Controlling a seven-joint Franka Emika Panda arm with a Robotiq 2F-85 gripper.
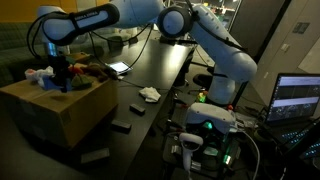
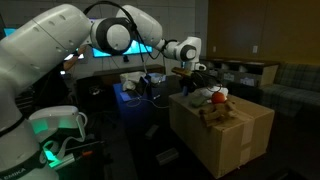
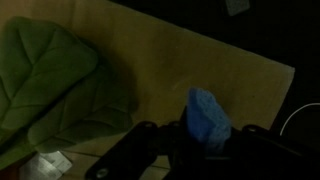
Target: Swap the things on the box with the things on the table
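Wrist view: blue object (image 3: 205,115) in the closed hand (image 3: 205,138), box (image 3: 190,60) directly beneath.

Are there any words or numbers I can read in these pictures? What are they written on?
Nothing here can be read for sure.
Robot base: dark marks that may be lettering, too blurred to read.
Laptop screen: it is lit and shows something, too small to read.
Box: no print or label shows on it.
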